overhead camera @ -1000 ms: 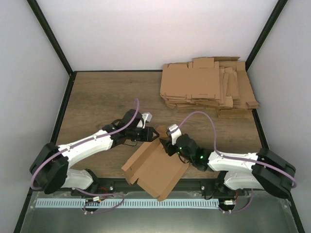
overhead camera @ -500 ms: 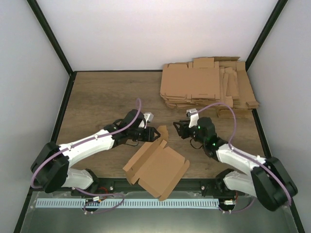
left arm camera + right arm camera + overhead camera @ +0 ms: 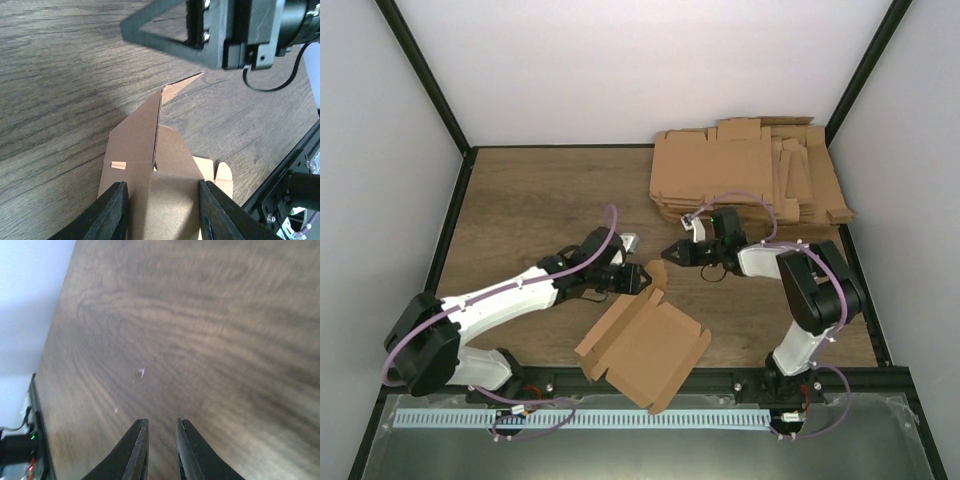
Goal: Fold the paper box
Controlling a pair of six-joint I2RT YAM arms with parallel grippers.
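While tilted above the counter (image 3: 530, 200), the box (image 3: 642, 345) sits partly between the left fingers (image 3: 112, 212), one creased flap standing upright just beyond the tips. Left fingers spread to either side of the cardboard; cannot tell whether pinching it or merely straddling. Right fingers (image 3: 137, 450) nearly pressed together, a narrow gap left, gripping nothing, over bare wood apart from the box. Beyond the right fingers, more bare wood.

We see the plain brown cardboard paper box (image 3: 645, 345) on a dark wood-grain worktop (image 3: 530, 205), white arms with black claws, lilac cables (image 3: 605, 235).
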